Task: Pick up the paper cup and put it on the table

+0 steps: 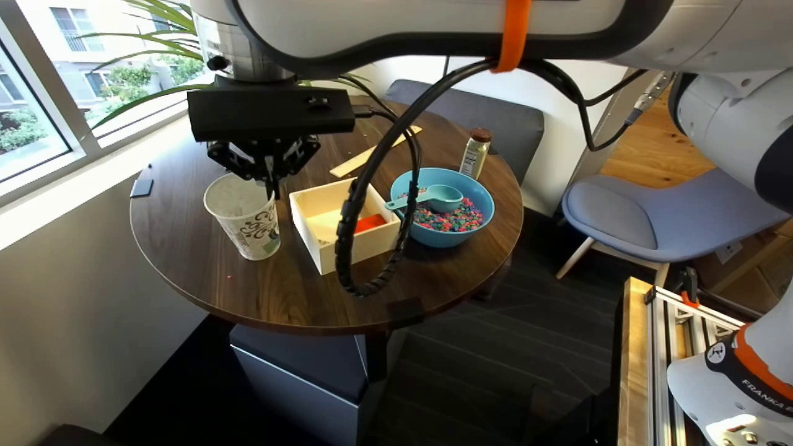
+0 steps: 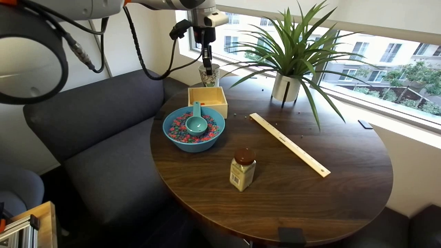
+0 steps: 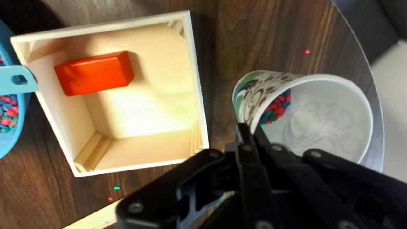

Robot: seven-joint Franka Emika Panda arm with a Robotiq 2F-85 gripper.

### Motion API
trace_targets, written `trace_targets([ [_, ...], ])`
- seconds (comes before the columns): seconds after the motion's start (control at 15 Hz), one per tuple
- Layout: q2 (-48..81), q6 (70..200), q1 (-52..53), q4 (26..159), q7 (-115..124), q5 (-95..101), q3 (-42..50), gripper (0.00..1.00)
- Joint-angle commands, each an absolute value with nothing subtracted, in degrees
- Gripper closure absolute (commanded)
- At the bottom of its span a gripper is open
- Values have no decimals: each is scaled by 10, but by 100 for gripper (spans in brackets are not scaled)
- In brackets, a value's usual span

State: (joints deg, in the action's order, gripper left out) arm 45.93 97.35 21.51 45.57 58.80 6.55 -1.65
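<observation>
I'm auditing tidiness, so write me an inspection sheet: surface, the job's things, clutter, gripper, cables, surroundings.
Surface: round brown table, a few loose bits scattered on it.
Job's things: paper cup with coloured grains inside; cannot tell whether its base touches the table.
Clutter: blue bowl with a scoop, wooden box holding a red block, ruler, capped jar, potted plant.
Gripper: closed on the paper cup's rim.
Cables: black cable hangs in a loop below the arm, clear of the wooden box.
Surroundings: window, grey bench, blue-grey chair.

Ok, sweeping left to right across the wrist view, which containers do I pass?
From the left: blue bowl, cut off by the picture's edge → wooden box → paper cup.
</observation>
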Motion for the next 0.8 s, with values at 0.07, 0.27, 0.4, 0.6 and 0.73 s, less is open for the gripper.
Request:
trace_targets([
  [0.07,496,935,197,402,593,28,-26,70],
  [0.27,495,928,190,395,583,15,-29,49],
  [0.4,477,931,186,398,571,12,-32,34],
  [0.6,434,927,175,405,537,2,-42,12],
  [0.73,399,905,167,414,504,2,-45,0],
])
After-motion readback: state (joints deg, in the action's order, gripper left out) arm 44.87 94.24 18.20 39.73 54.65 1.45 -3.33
